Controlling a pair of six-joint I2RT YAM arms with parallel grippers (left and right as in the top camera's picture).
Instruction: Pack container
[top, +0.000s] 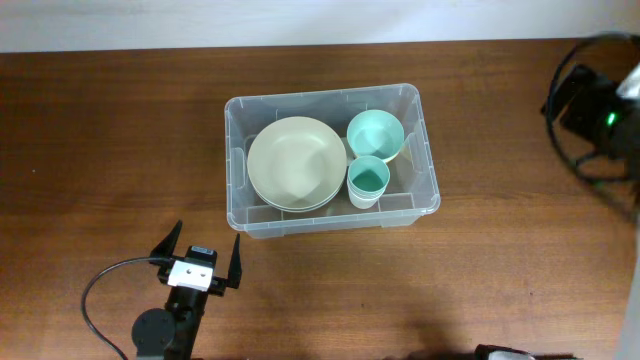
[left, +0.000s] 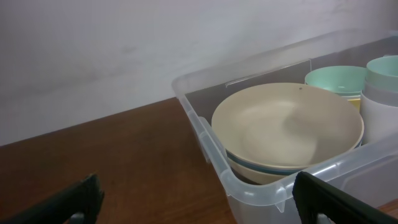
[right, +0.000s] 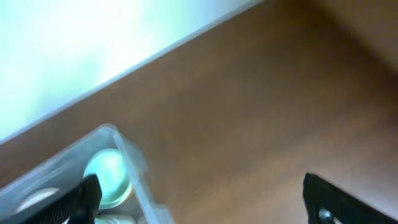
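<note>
Left claw (top: 207, 240) sat farther from the lens, jaws spread fully and holding nothing. Right claw (right: 202, 200) was likewise wide open and empty, though its view was blurred. The likely mishap was that a spread left finger, pushed forward, could catch the container's (top: 236, 160) rim and shove it. The container stood on the table (top: 100, 150), holding stacked bowls (top: 297, 163), a teal bowl (top: 376, 133) and a cup (top: 367, 182). Its near left corner lay just ahead of the left claw, not touching. The right claw was well off its far right corner.
</note>
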